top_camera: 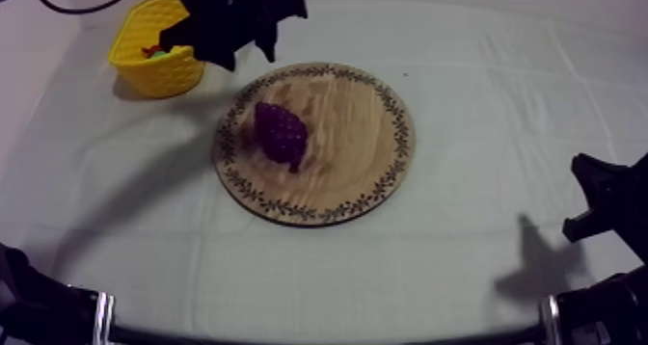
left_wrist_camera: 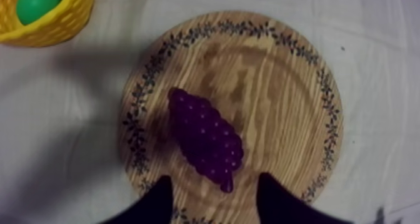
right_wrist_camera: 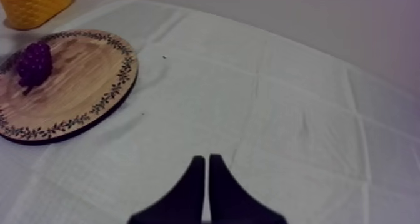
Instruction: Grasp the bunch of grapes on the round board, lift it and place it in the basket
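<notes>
Left wrist view: green obj [left_wrist_camera: 39, 2] in yellow basket [left_wrist_camera: 59, 27]

The arms [top_camera: 217, 12] are matte black and angular, each ringed by a silver collar [top_camera: 100, 313]. The left end effector [left_wrist_camera: 215, 204] and right end effector [right_wrist_camera: 207, 183] each carry two tapering black fingers [right_wrist_camera: 190, 195].

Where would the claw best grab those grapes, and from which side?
Probably across the thick middle, from above: the bunch of grapes lies flat on the wooden board, tapering to a thin tip, below my open left gripper.
</notes>
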